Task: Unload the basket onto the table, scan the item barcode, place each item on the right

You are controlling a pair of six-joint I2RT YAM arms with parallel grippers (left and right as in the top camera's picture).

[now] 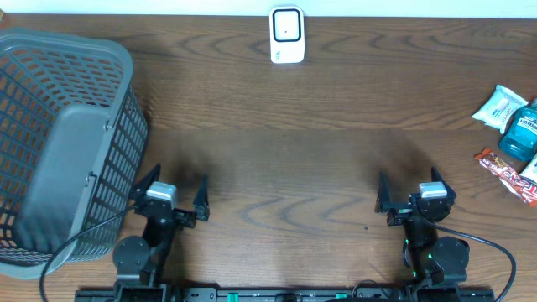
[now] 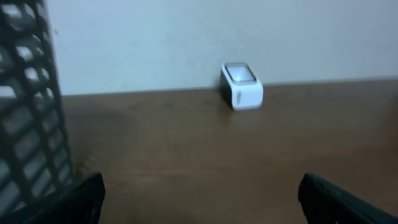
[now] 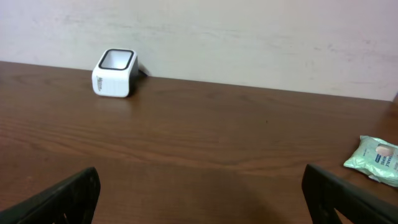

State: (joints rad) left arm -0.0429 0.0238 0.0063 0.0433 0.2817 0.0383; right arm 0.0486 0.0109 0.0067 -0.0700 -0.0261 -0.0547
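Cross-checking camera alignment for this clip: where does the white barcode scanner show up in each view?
Overhead: scanner at top centre, by the table's far edge.
Left wrist: scanner just right of centre, in the upper half.
Right wrist: scanner at upper left.
Shared landmark: the pale wall directly behind it, meeting the brown table.

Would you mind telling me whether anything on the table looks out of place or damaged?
Nothing stands out. The scanner sits upright by the wall, the basket is at left, and the wipes packet, bottle and snack bar lie at right.
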